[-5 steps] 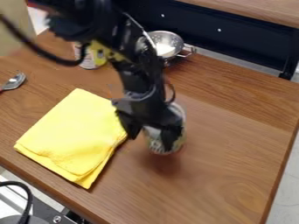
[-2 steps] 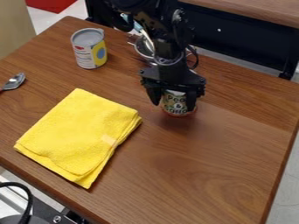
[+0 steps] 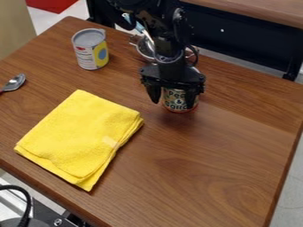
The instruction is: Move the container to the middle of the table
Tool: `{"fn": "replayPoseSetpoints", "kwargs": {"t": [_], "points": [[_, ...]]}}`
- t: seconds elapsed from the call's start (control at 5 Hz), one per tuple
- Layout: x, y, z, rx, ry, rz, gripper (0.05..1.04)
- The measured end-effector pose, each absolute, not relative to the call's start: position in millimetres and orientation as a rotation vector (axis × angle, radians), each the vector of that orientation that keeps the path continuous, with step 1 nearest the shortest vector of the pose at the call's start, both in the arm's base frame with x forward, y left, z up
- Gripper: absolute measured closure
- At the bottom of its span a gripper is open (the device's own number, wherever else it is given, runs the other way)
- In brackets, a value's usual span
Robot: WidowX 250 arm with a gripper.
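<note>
Your gripper [image 3: 172,103] has its two fingers pinching the can [image 3: 178,104], at two o'clock from the yellow cloth [image 3: 77,137]. You look almost done: the can is near the middle of the table [image 3: 201,177], maybe a bit toward one o'clock. You still have to let go.

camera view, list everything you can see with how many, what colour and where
labelled can: 1, mostly pale and green with a red lower rim, between the tool's fingers
second can: 1, yellow and white with grey lid, table's upper left
cloth: 1, yellow, folded, left of centre
spoon: 1, silver, left edge
metal bowl: 1, silver, behind the arm
table: 1, brown, under these
red item: 1, red, top left
arm: 1, black, from top edge
tool: 1, black, around the labelled can
</note>
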State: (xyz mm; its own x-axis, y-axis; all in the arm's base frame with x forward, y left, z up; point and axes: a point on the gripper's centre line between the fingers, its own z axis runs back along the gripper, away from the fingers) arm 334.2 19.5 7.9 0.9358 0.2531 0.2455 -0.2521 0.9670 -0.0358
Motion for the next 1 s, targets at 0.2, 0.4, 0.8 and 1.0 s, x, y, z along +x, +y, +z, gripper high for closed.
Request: {"fn": "replayPoseSetpoints", "kwargs": {"t": [0.2,0.4,0.8,1.0], "points": [[325.7,17.4,8.1,-0.02,-0.228,0.246,0.088],[312.7,16.1,21.2,-0.045,-0.239,0.222,0.088],[287.0,24.1,38.6,-0.07,-0.225,0.169,0.088],[268.3,45.5,33.1,-0.033,-0.221,0.183,0.088]]}}
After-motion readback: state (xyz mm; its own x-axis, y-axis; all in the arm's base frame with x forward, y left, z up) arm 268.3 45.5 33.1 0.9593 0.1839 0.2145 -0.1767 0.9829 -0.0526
